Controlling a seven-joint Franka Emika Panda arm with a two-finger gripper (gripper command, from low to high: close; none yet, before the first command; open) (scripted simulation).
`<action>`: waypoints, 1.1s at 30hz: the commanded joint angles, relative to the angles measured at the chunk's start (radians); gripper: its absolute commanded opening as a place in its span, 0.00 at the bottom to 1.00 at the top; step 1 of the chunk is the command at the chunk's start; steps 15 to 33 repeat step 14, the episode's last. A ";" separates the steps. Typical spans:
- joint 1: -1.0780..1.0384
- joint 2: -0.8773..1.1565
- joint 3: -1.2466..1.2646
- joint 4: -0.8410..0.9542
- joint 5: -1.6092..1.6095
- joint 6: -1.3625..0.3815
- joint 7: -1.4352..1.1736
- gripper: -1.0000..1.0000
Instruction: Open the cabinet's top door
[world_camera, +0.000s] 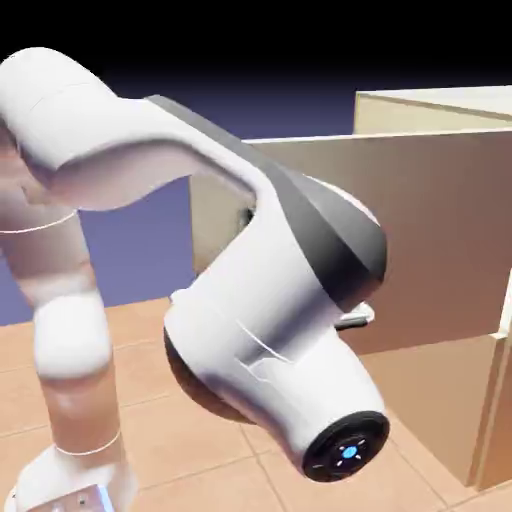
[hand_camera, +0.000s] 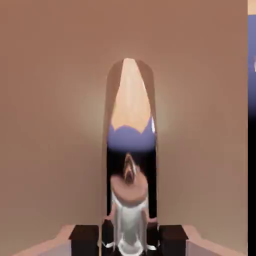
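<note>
Though masked in part by the arm (world_camera: 280, 300), found the top door (world_camera: 440, 230) swung out from the cabinet (world_camera: 430, 110), free edge toward the exterior view's left, hinge side at the right against the beige box. Noted the cabinet's lower part under the open panel, tan, front detail not readable.

Through the hand view, saw the same door (hand_camera: 50, 100) filling nearly everything as flat beige wood, close up. Logged a shiny metal handle (hand_camera: 129, 220) running up the middle of that panel, mirroring tan floor and violet backdrop in its curve.

Found the gripper (hand_camera: 129, 240) pinched tight on the handle: dark finger tips (hand_camera: 84, 239) to either side of the bar at the bottom edge, no gap visible. In the exterior view, could not make out the jaws; hidden behind the wrist and forearm.

Noted the white arm bulking large in the foreground, rising from lower left, elbow high, black end cap with a blue light facing the camera.

Marked tan tiled table (world_camera: 180, 440) below, blue-violet backdrop (world_camera: 150, 250) behind; thin strip of it at the hand view's right edge.
</note>
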 joint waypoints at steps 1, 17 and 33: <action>0.034 -0.001 -0.034 0.005 -0.002 -0.002 0.000 0.00; 0.505 -0.249 -0.404 0.065 -0.068 0.100 0.172 0.00; 0.505 -0.249 -0.404 0.065 -0.068 0.100 0.172 0.00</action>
